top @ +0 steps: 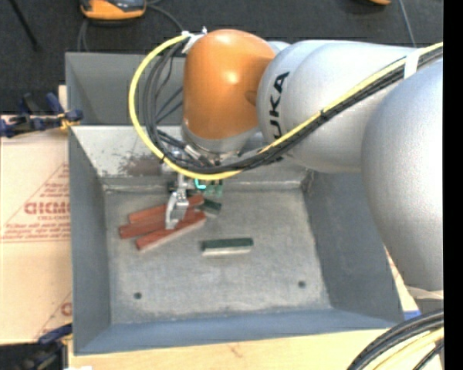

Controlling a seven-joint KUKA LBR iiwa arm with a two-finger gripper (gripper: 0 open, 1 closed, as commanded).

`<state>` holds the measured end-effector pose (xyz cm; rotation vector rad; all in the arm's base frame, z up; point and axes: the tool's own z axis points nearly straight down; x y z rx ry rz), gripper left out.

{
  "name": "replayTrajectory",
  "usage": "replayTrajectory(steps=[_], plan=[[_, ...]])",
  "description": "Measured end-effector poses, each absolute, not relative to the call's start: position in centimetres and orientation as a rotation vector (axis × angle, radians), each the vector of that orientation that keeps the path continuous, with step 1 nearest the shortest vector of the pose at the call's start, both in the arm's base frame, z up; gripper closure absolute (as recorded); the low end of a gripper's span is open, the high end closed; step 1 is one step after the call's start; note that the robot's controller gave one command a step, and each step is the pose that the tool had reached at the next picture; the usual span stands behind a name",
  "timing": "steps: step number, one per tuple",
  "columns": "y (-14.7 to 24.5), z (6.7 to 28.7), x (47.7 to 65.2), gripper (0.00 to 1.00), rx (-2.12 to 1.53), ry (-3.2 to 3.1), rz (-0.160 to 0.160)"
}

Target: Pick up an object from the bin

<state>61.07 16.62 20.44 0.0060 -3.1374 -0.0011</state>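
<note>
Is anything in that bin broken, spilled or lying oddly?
Nothing broken or spilled. Two reddish-brown sticks lie slanted, side by side, right ends under the gripper; a dark green bar lies flat apart. The bin has a dark scuffed patch on its back wall.

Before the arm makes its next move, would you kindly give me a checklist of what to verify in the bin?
1. End effector at a target: ok, it sits low at the right ends of the two red bars, left of the floor's middle.
2. A bar secured: cannot tell.
3. Red bars apart from each other: not ok, they lie close side by side, so one may drag the other.
4. Green bar out of the way: ok, it lies apart, nearer the front.
5. Room to the bin wall: ok, the red bars lie on the floor, off the walls.
</note>
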Motion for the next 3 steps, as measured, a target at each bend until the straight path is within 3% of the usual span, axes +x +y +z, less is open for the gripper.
replayTrajectory(steps=[1,2,3], plan=[[16.6,20.9,61.2,0.00,0.001,-3.145,-0.003],[16.0,15.5,61.2,0.00,-0.023,-3.151,-0.005],[15.9,8.6,58.7,0.00,-0.030,-3.148,-0.005]])
